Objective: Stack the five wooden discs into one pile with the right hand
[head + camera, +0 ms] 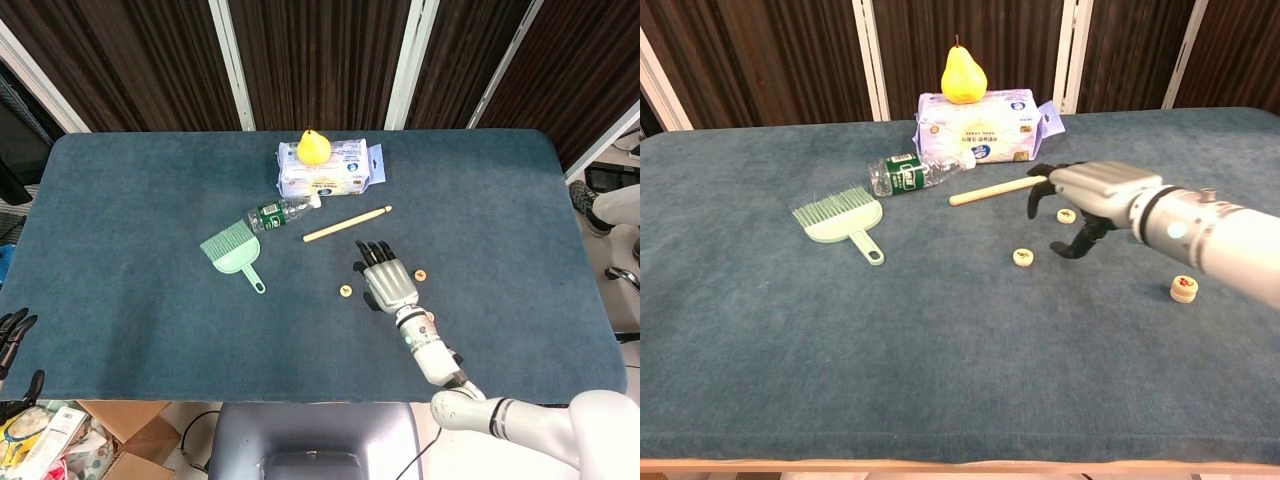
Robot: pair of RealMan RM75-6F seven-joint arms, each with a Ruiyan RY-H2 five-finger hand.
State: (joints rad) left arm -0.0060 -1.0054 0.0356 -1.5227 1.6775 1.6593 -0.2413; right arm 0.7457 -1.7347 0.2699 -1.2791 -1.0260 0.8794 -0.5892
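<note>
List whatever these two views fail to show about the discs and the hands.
Head view: the right hand covers a disc; the chest view cannot settle whether the fingers touch it.
Chest view: the forearm hides a second disc.
Pile: too small in the head view to count its discs.
Left hand: cut off by the head view's left edge, so only part of it shows.

Pretty even, bright overhead lighting in both views; the bench [150, 250] cloth looks matte, no glare; shadows are soft and small, tucked right under things; everything's sharp except the right hand and forearm in the chest view, which also bows the bench's near edge slightly.
</note>
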